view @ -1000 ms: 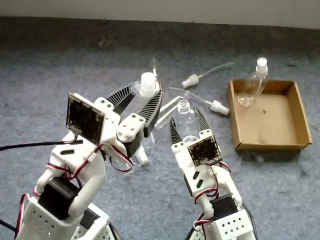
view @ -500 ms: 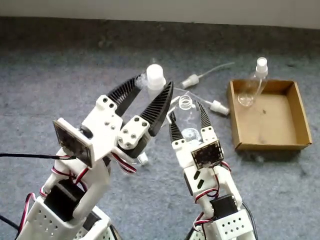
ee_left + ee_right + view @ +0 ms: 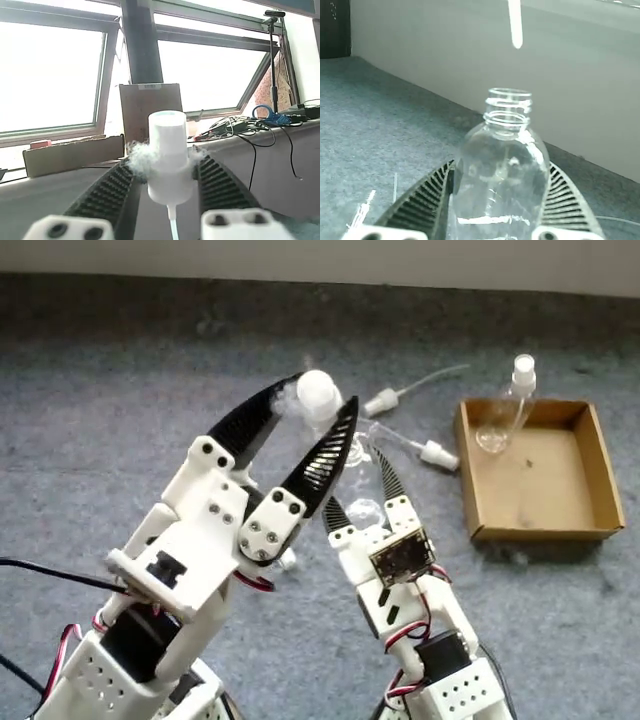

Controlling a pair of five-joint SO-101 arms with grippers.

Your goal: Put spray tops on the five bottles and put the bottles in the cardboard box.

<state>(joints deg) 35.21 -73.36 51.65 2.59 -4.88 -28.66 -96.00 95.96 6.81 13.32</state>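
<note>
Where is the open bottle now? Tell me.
High view: the bottle is mid-table between the right gripper's fingers, beneath the spray top in the left gripper.

White plastic shells with small round screw holes enclose black servo blocks. The left gripper, upper centre of the high view, has black ribbed fingers. Red and white wires loop below a dark square circuit board at lower centre.

1 bottle sits in the cardboard box at right.
</note>
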